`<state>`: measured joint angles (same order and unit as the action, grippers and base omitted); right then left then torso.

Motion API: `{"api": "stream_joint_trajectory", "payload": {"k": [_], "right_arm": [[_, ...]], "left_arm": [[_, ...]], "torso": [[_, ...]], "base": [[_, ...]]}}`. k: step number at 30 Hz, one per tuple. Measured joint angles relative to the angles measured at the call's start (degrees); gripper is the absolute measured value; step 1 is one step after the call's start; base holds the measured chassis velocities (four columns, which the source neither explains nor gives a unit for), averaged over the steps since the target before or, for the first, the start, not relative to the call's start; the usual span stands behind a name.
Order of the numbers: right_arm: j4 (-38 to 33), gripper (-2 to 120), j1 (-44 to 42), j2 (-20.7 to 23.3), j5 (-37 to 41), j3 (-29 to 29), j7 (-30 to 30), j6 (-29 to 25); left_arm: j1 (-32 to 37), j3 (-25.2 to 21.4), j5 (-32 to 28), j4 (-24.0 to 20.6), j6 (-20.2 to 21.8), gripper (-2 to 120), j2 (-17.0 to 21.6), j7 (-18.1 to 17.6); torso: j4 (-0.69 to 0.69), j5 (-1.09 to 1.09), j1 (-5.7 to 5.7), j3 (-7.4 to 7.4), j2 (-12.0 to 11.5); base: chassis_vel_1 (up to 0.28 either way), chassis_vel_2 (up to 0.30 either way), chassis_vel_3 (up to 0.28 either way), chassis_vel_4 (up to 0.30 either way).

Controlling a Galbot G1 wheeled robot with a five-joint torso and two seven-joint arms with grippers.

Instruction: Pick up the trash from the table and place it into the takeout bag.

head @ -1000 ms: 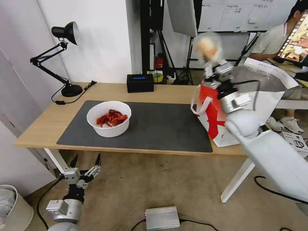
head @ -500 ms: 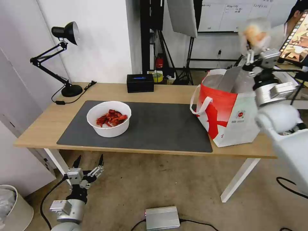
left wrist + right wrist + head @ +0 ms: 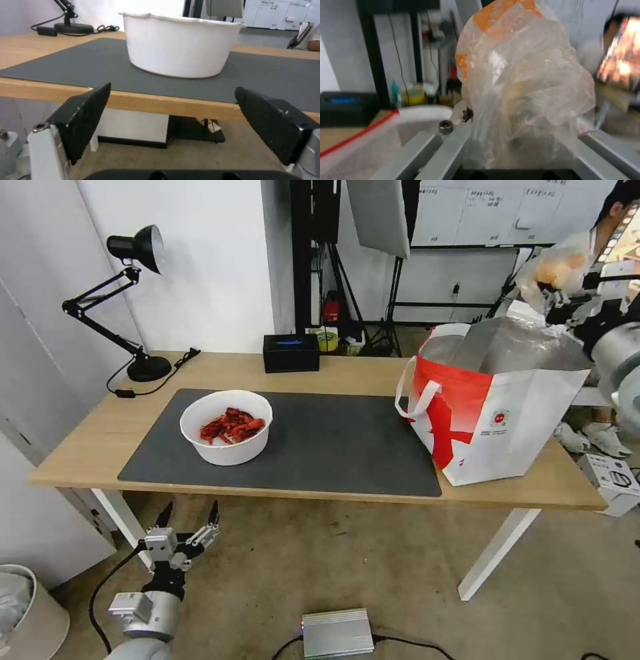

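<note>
Clear crinkled plastic wraps a beige lump (image 3: 559,270), with an orange patch showing through the film; in the right wrist view the wrap (image 3: 523,82) bulges up between two grey metal fingers (image 3: 446,152). The right tool (image 3: 567,303) is clamped on this lump and holds it in the air, above the far right corner of the bag (image 3: 497,400) and clear of its rim.

The bag is a large white tote with a red graphic on its side, a small round red logo, white loop handles and a silver foil lining. It stands open on the right part of the tabletop (image 3: 93,440), its near corner just off the right end of the dark grey mat (image 3: 333,447).

Left of the bag, well apart from it, a white bowl (image 3: 227,427) of red shells sits on the mat's left part. A black box (image 3: 291,353) stands behind the mat, between bowl and bag.

The left tool (image 3: 188,519) hangs below the tabletop's near edge, in front of the bowl, its black fingers (image 3: 88,120) spread wide and holding nothing. Its wrist view looks across the edge at the bowl's white wall (image 3: 180,47).
</note>
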<state>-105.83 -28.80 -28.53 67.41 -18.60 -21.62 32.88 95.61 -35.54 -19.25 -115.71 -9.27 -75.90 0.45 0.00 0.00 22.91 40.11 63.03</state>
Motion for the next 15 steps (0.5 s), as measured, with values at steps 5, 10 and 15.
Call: {"api": "stream_joint_trajectory", "payload": {"k": [5, 10, 15], "right_arm": [[2.21, 6, 4.25, -0.2, 9.85, 2.58, -4.66, 6.26], [4.88, 6, 7.37, -0.88, 16.09, 5.54, -8.6, 9.18], [6.9, 6, 9.0, -2.82, 18.19, 7.69, -11.27, 9.22]], "left_arm": [[-0.44, 0.02, -0.79, 0.3, -0.2, 100, 0.55, 0.02], [-1.1, 0.09, -1.32, 0.63, -0.38, 100, 0.76, 0.07], [-1.23, 0.24, -1.37, 0.74, -0.54, 100, 0.54, 0.14]], "torso": [[0.0, 0.0, 0.0, 0.0, -0.01], [0.0, 0.0, 0.0, 0.0, 0.0], [0.0, 0.0, 0.0, 0.0, -0.01]], "base": [[0.0, 0.0, 0.0, 0.0], [0.0, 0.0, 0.0, 0.0], [0.0, 0.0, 0.0, 0.0]]}}
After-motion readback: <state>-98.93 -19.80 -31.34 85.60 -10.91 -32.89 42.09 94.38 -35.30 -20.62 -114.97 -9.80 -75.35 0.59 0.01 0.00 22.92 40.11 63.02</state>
